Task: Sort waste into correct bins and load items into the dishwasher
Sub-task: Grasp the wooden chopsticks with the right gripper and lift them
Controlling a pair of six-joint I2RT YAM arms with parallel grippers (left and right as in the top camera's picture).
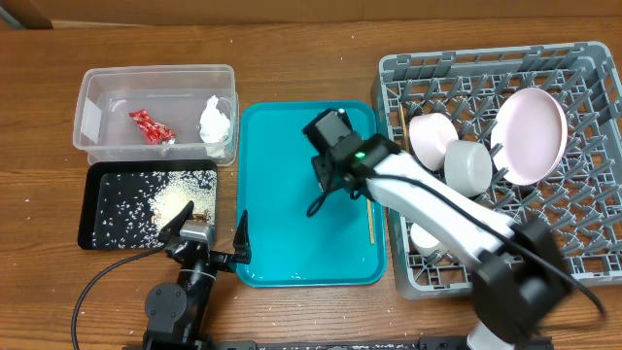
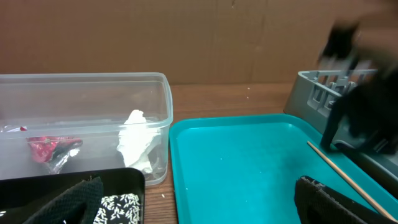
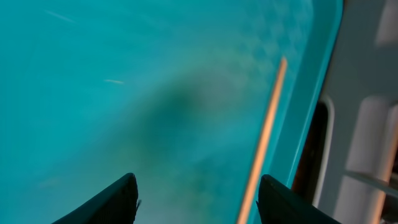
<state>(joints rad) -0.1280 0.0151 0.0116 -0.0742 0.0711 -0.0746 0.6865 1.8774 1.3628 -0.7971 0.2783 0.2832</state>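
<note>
One wooden chopstick (image 1: 370, 220) lies on the teal tray (image 1: 282, 243) along its right edge. My right gripper (image 1: 330, 183) hangs open and empty over the tray. In the right wrist view the chopstick (image 3: 264, 143) runs between the fingers (image 3: 199, 205), close to the right one. My left gripper (image 1: 209, 229) is open and empty at the front, between the black tray (image 1: 97, 233) and the teal tray. The clear tub (image 1: 97, 97) holds the red wrapper (image 1: 152, 126) and the white napkin (image 1: 215, 119). Food scraps (image 1: 165, 199) lie in the black tray.
The grey dish rack (image 1: 593, 253) on the right holds the pink plate (image 1: 531, 134), a pink bowl (image 1: 431, 138), a white bowl (image 1: 467, 165) and a thin stick (image 1: 397, 119) at its left wall. The left wrist view shows the tub (image 2: 93, 93), napkin (image 2: 137, 140) and chopstick (image 2: 348, 177).
</note>
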